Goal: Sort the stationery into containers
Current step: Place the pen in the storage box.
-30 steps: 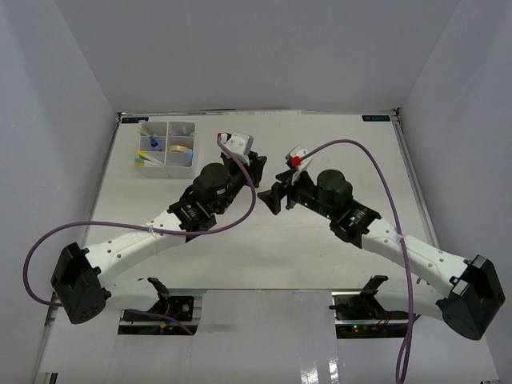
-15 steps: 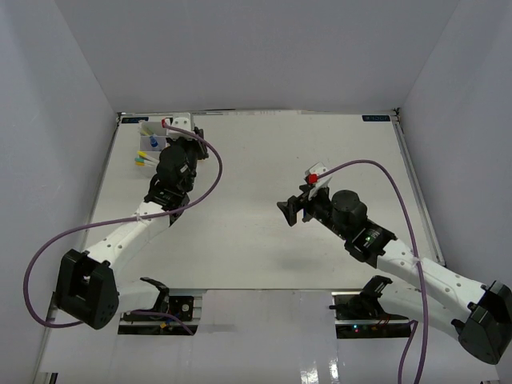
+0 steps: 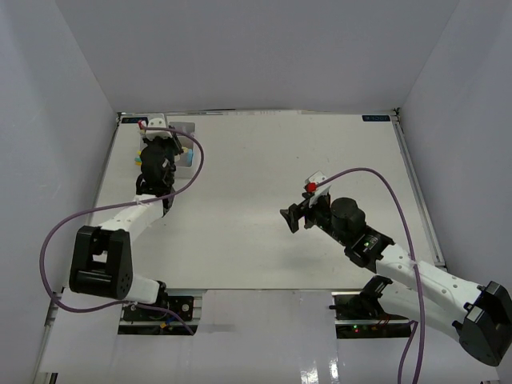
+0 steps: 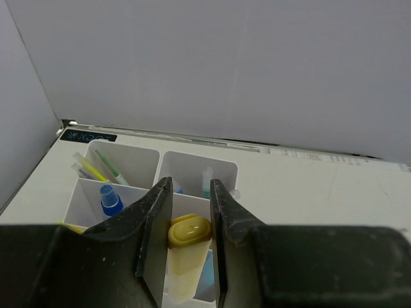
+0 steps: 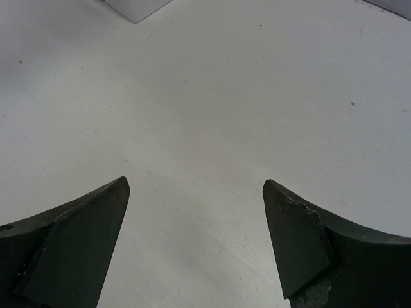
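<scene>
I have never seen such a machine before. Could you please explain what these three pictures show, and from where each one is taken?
These are two robot arms bolted at a white table. The wide picture looks down from above and behind them. The other two come from small cameras on the wrists, so each shows its own dark fingers. The left gripper holds a yellow marker over a white compartment tray that contains pens and a blue-capped bottle. The right gripper is open and empty above the table.
</scene>
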`<state>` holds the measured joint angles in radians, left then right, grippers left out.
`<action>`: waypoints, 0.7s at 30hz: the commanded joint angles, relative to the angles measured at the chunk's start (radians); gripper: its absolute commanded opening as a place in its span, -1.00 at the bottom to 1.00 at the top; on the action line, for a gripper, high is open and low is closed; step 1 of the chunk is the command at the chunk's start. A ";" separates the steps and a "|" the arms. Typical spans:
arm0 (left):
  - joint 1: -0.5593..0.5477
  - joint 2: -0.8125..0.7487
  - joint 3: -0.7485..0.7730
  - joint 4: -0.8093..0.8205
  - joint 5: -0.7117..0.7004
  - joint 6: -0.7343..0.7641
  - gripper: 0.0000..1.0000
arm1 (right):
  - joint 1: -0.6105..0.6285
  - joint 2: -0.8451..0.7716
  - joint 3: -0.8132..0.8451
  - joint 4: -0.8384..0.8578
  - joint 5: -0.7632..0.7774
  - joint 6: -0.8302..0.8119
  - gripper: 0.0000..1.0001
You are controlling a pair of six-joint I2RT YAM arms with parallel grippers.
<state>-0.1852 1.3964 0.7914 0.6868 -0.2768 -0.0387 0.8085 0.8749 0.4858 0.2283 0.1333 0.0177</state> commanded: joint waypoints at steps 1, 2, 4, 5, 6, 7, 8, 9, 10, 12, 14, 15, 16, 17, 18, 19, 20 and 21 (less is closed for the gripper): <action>0.036 0.025 -0.030 0.157 0.070 0.002 -1.00 | -0.005 -0.010 -0.018 0.082 -0.006 -0.013 0.81; 0.053 0.038 -0.031 0.178 0.077 -0.004 -1.00 | -0.006 -0.010 -0.019 0.080 -0.009 -0.013 0.82; 0.065 0.074 -0.024 0.195 0.093 -0.015 -1.00 | -0.005 -0.008 -0.019 0.082 -0.014 -0.042 0.82; 0.076 0.084 -0.021 0.209 0.100 -0.029 -1.00 | -0.006 -0.010 -0.021 0.085 -0.012 -0.042 0.82; 0.081 0.095 -0.021 0.224 0.109 -0.030 -1.00 | -0.005 -0.010 -0.029 0.092 -0.012 -0.042 0.82; 0.084 0.105 -0.023 0.236 0.120 -0.029 -1.00 | -0.005 -0.011 -0.033 0.100 -0.015 -0.042 0.82; 0.092 0.121 -0.021 0.250 0.122 -0.030 -1.00 | -0.006 -0.011 -0.036 0.108 -0.017 -0.044 0.82; 0.093 0.130 -0.023 0.260 0.123 -0.033 -1.00 | -0.006 -0.011 -0.039 0.109 -0.020 -0.044 0.82; 0.099 0.136 -0.024 0.267 0.131 -0.039 -1.00 | -0.006 -0.007 -0.041 0.109 -0.023 -0.044 0.82; 0.113 0.164 -0.026 0.281 0.134 -0.069 -0.99 | -0.006 -0.002 -0.041 0.109 -0.023 -0.044 0.82; 0.119 0.182 -0.031 0.316 0.142 -0.078 -0.95 | -0.008 0.001 -0.041 0.109 -0.020 -0.044 0.83; 0.121 0.200 -0.040 0.330 0.145 -0.088 -0.92 | -0.006 0.004 -0.041 0.111 -0.017 -0.044 0.82; 0.122 0.210 -0.043 0.341 0.152 -0.089 -0.91 | -0.006 0.004 -0.044 0.114 -0.014 -0.044 0.82; 0.122 0.220 -0.046 0.364 0.165 -0.090 -0.91 | -0.008 0.004 -0.046 0.115 -0.015 -0.045 0.82; 0.122 0.240 -0.046 0.372 0.168 -0.092 -0.87 | -0.006 0.003 -0.047 0.117 -0.014 -0.045 0.82; 0.122 0.251 -0.046 0.378 0.168 -0.092 -0.84 | -0.006 0.004 -0.047 0.117 -0.014 -0.045 0.82; 0.122 0.262 -0.046 0.384 0.162 -0.092 -0.82 | -0.006 0.006 -0.049 0.117 -0.014 -0.045 0.82; 0.122 0.271 -0.046 0.387 0.157 -0.092 -0.81 | -0.008 0.004 -0.049 0.117 -0.014 -0.047 0.82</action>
<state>-0.0673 1.6604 0.7582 1.0077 -0.1410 -0.1127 0.8051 0.8791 0.4427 0.2798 0.1169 -0.0116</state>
